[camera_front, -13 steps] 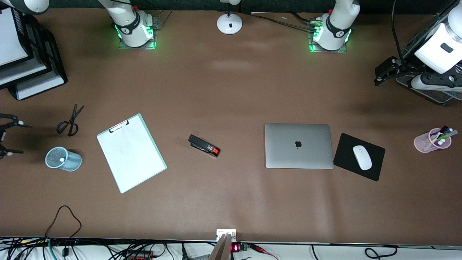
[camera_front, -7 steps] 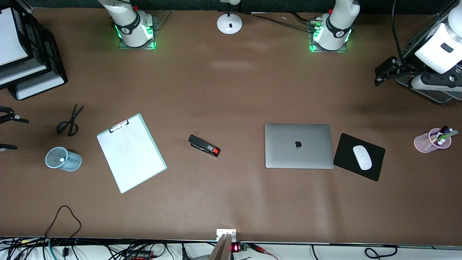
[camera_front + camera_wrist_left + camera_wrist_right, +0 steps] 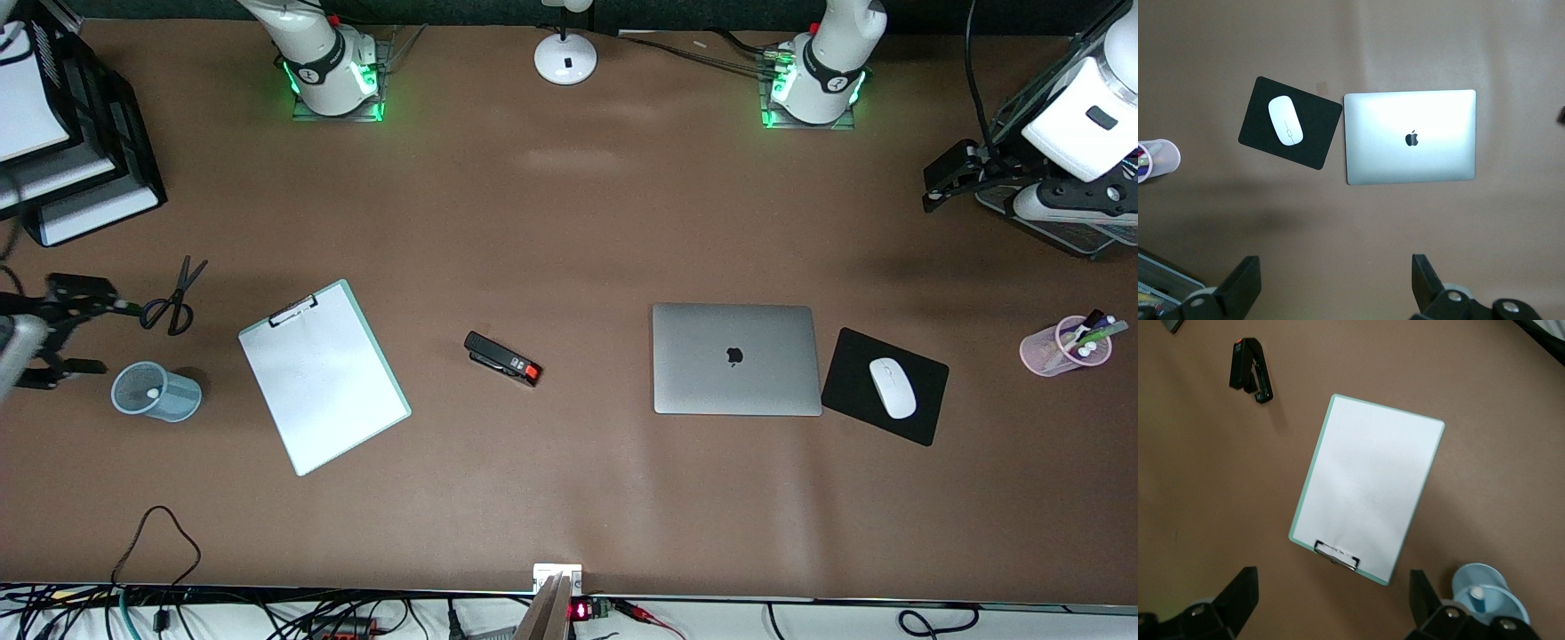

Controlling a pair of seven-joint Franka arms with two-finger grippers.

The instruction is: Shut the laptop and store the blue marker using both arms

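Note:
The laptop (image 3: 736,358) lies shut on the table, silver lid up with the dark apple logo; it also shows in the left wrist view (image 3: 1410,137). The blue marker (image 3: 1477,598) stands white tip up in a light-blue mesh cup (image 3: 156,391), where only its tip (image 3: 153,392) shows. My right gripper (image 3: 107,336) is open and empty over the table's edge at the right arm's end, beside the cup and the scissors (image 3: 173,298); in its wrist view (image 3: 1333,583) the jaws stand wide apart. My left gripper (image 3: 933,187) is open and empty, high over the left arm's end (image 3: 1336,273).
A clipboard (image 3: 324,378) and a black stapler (image 3: 502,358) lie between cup and laptop. A white mouse (image 3: 892,388) sits on a black pad beside the laptop. A pink pen cup (image 3: 1067,347) stands at the left arm's end. Paper trays (image 3: 62,160) fill the right arm's corner.
My right gripper has moved in from the table's end toward the scissors and the blue cup. The left arm, laptop and marker have not moved.

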